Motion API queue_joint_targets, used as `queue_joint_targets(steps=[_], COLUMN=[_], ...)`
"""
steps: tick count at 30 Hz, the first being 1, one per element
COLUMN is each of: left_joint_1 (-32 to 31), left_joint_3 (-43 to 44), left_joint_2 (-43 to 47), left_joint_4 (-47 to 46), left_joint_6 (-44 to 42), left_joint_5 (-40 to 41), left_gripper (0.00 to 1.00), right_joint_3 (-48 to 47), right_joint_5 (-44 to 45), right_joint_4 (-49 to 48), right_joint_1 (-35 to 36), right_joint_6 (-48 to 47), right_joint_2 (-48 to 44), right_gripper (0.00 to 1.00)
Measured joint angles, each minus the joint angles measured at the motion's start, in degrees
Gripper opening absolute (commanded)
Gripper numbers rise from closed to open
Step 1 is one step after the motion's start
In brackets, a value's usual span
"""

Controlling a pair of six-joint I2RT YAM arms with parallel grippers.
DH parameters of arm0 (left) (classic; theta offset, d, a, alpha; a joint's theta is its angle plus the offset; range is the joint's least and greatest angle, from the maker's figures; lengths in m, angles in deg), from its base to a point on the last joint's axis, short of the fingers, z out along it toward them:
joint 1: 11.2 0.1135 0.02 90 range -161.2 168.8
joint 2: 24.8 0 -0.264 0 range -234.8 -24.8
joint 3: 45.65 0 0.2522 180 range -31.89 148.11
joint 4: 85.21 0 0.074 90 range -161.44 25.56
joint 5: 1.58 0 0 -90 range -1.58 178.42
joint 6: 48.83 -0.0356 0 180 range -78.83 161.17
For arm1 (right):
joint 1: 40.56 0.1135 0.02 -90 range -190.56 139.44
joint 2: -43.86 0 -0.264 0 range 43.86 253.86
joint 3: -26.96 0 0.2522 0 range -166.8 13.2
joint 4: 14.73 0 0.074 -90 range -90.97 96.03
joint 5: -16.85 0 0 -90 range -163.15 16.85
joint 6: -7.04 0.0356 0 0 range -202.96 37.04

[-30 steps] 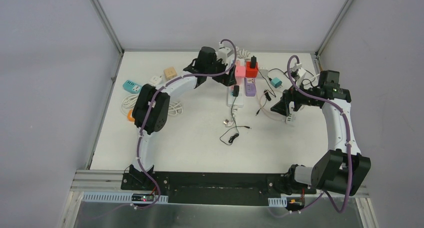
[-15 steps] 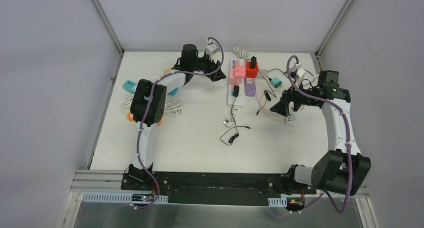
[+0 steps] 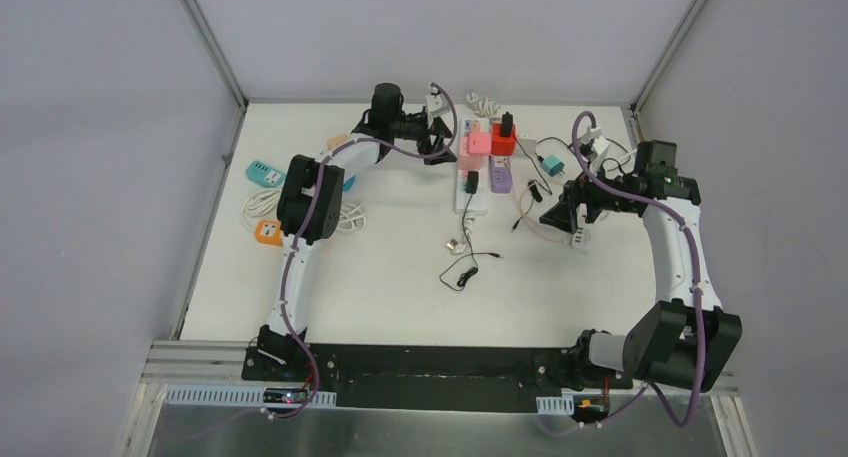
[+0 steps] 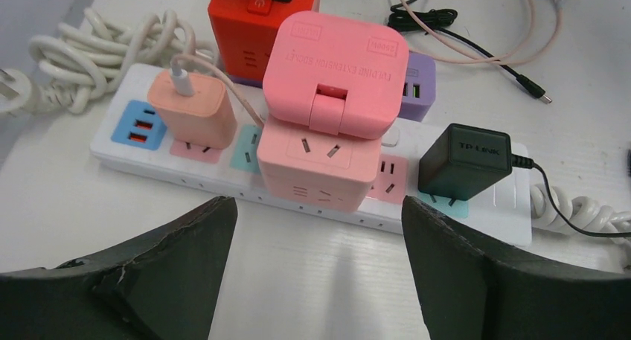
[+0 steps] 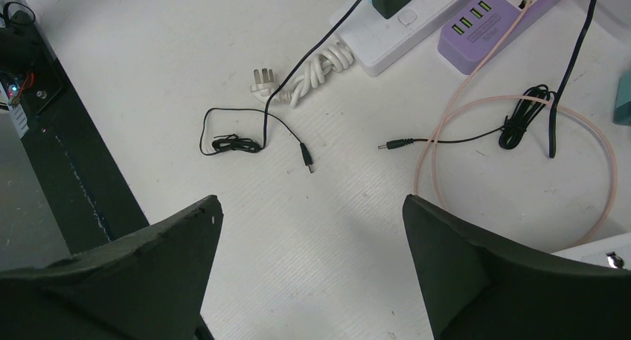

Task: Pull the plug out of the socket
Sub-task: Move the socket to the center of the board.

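A white power strip lies across the left wrist view; it also shows in the top view. Plugged into it are a peach charger plug with a pale cable, a pink cube socket adapter and a black adapter. My left gripper is open and empty, just short of the strip, facing the pink cube; in the top view it sits left of the strip. My right gripper is open and empty over bare table, right of the strip.
A red cube socket and a purple USB strip sit behind the pink cube. Loose black and pink cables lie near the right gripper. A teal strip, an orange strip and coiled white cable lie at the left.
My left gripper drew back leftward from the strip, then came a little toward it again with the wrist turned. The right arm has not moved.
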State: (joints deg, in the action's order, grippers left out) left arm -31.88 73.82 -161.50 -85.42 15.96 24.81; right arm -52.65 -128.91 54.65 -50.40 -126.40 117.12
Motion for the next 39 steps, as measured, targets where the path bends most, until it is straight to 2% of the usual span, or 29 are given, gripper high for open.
queue_joint_targets(steps=[9,15,30,33,39], left_joint_1=[-2.56,-4.22,-5.73,-5.79,-5.92], left_joint_3=[8.31,11.63,15.43,15.87,15.98], left_joint_2=[-0.07,-1.05,-4.26,-4.57,-4.63], left_joint_4=[17.4,24.39,26.6,26.75,27.3], left_joint_6=[-17.77,-25.31,-31.19,-31.23,-31.26], left_joint_5=[0.96,3.5,9.35,9.33,9.35], left_gripper=[0.82,0.8,0.8,0.7,0.61], right_joint_3=[0.0,0.0,0.0,0.0,0.0], right_joint_5=[0.0,0.0,0.0,0.0,0.0], right_joint_4=[0.09,0.52,1.09,1.11,1.18], right_joint_1=[0.04,0.04,0.04,0.04,0.04], right_joint_6=[-0.15,-0.26,-0.46,-0.48,-0.5], right_joint_2=[0.0,0.0,0.0,0.0,0.0], right_gripper=[0.95,0.95,0.95,0.95,0.95])
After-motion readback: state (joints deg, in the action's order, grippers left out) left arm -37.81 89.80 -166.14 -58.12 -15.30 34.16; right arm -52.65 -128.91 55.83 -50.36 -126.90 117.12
